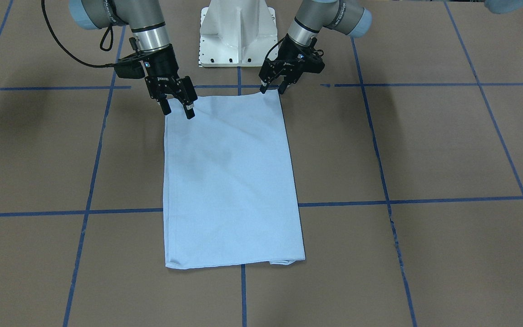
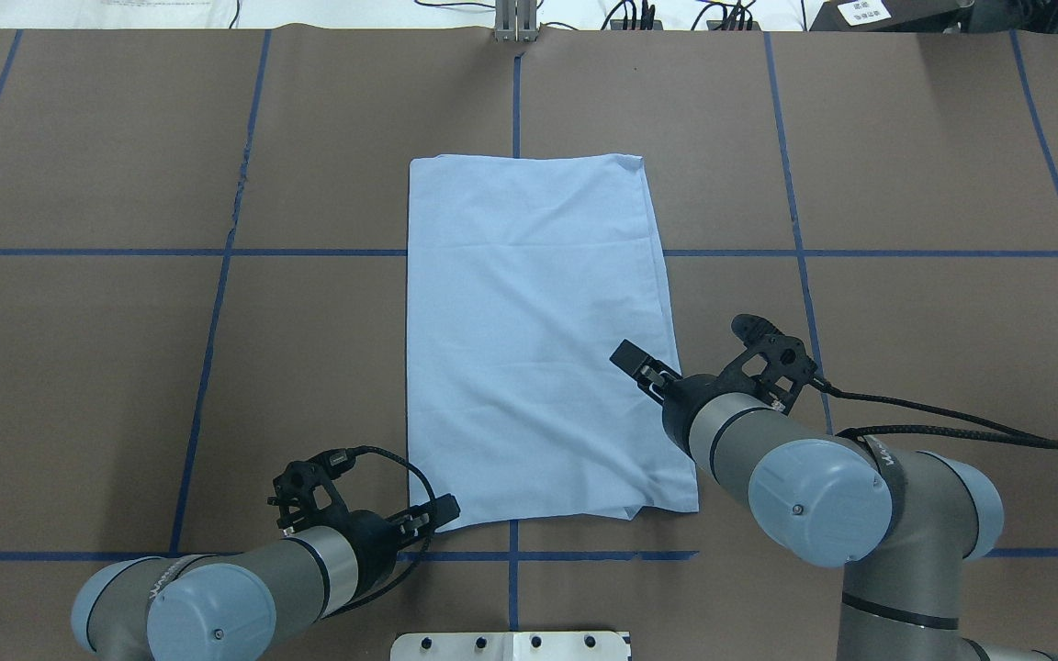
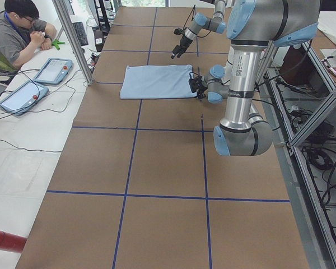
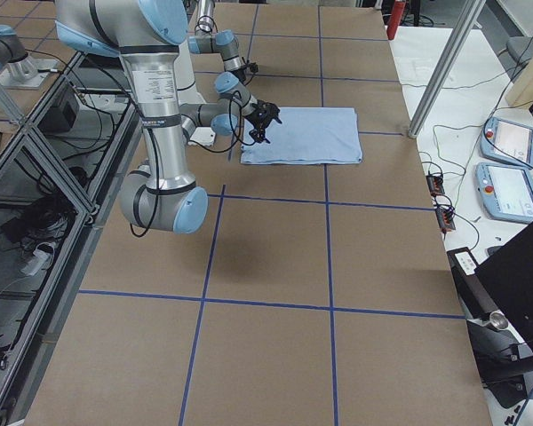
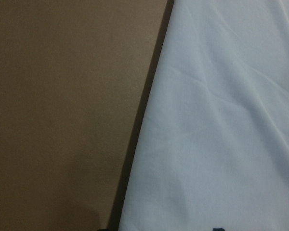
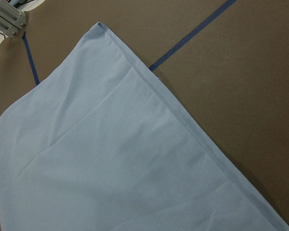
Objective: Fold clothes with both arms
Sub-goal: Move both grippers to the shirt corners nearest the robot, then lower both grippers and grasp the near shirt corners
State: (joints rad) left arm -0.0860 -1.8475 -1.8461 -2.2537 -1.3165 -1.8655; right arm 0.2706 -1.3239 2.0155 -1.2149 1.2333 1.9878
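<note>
Brown table [image 1: 425, 150]; folded T-shirt [image 1: 232, 181], long axis front-to-back.

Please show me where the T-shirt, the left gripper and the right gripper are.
T-shirt [image 1: 232, 181]: exterior front-facing view, middle of the folded cloth.
left gripper [image 1: 273, 89]: exterior front-facing view, midway between its fingertips.
right gripper [image 1: 178, 112]: exterior front-facing view, midway between its fingertips.

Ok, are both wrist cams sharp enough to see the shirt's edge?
Left wrist view: dim and soft, the shirt edge blurs into a dark shadow band. Right wrist view: evenly lit, sharp, hem stitching readable.
</note>
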